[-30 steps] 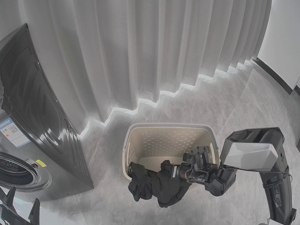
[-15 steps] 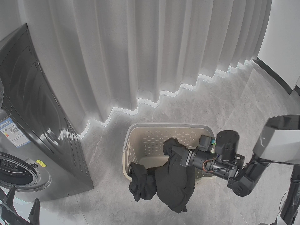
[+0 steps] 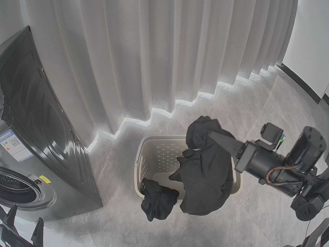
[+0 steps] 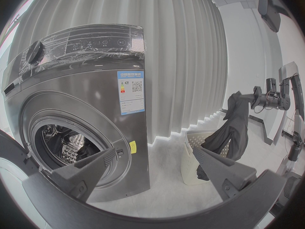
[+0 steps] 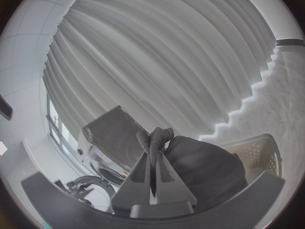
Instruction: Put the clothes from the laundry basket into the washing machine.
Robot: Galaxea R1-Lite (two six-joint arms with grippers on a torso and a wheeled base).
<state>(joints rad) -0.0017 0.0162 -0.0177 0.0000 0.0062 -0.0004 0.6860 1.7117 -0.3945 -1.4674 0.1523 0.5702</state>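
Note:
My right gripper [image 3: 215, 135] is shut on a black garment [image 3: 205, 170] and holds it up above the beige laundry basket [image 3: 143, 152]; its hem hangs down over the basket's front rim. In the right wrist view the gripper [image 5: 154, 158] pinches a bunched fold of the garment [image 5: 200, 169]. A second black garment [image 3: 157, 200] is draped over the basket's front corner. The grey washing machine [image 3: 37, 127] stands at the left with its round drum opening [image 4: 65, 147] uncovered. My left gripper [image 4: 152, 163] is open and empty in front of the machine, low at the left [image 3: 26, 215].
White curtains [image 3: 154, 52] hang behind the basket and the machine. Grey tiled floor [image 3: 113, 223] lies between the machine and the basket. The machine's door [image 4: 12, 163] is swung open at the side of the drum opening.
My right gripper has risen and pulled back from inside the basket, lifting the black garment out with it. The second garment stays on the rim. The left arm has not moved.

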